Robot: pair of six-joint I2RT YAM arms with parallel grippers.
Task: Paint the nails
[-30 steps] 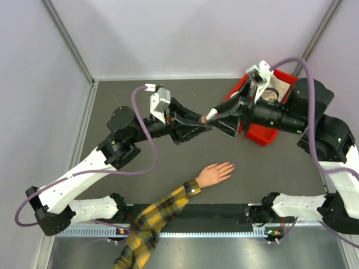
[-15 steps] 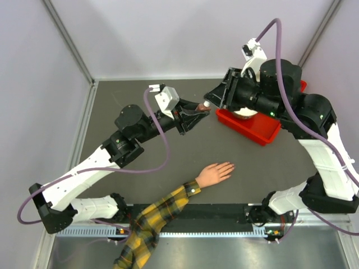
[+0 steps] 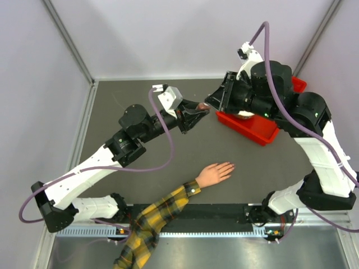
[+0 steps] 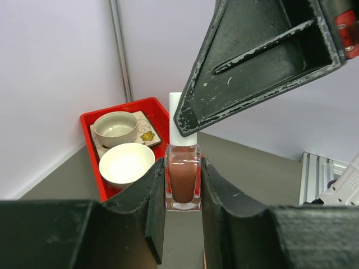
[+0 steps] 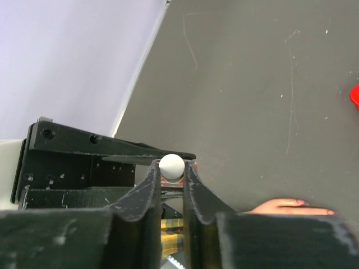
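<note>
My left gripper [image 3: 196,112] is held up over the table's far middle, shut on a small bottle of reddish-brown nail polish [image 4: 182,179]. The bottle's white cap [image 5: 171,166] sits between the jaws of my right gripper [image 3: 211,103], and both jaws touch it. The right gripper's finger [image 4: 252,73] covers part of the cap [image 4: 175,112] in the left wrist view. The pale mannequin hand [image 3: 214,174] lies flat on the table near the front, its nails [image 3: 231,165] pointing right. Its sleeve [image 3: 157,216] is yellow plaid.
A red tray [image 3: 259,131] stands at the back right, under the right arm. It holds a white bowl [image 4: 127,163], a cup [image 4: 115,128] and a small plate. Pale walls close the table's far and side edges.
The right arm has lowered slightly and moved toward the table's far side, bringing its gripper over the bottle's cap. Its jaws have narrowed onto the cap. The left gripper has moved slightly down and toward the far side with the bottle.
</note>
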